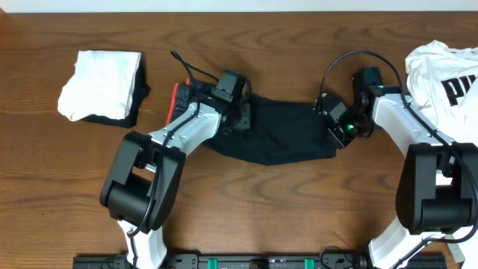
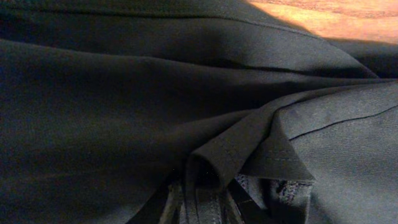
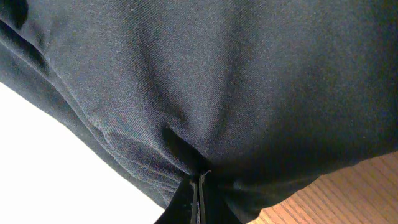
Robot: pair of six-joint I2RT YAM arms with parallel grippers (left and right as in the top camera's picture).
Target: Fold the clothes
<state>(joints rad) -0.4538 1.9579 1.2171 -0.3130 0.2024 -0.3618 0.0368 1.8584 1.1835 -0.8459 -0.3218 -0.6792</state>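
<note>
1. While the folded cloth (image 1: 101, 86) sits far left, the left gripper (image 2: 205, 206) pinches the leggings (image 1: 280, 138) narrowly near their red waistband (image 1: 179, 101).
2. The leggings lie centrally, with their long axis running left-right between both arms.
3. The right gripper (image 3: 200, 188) is clamped tight on the opposite end, and letting go of it seems the likely next move.
4. The T-shirt (image 1: 441, 71) waits far right.

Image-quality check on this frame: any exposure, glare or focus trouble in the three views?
Overhead: even light, sharp; the black leggings show little fold detail, the white T-shirt looks bright. Left wrist: very dark, fabric fills it, only a lit strip of table. Right wrist: weave in focus, lower-left corner blown out white.
</note>
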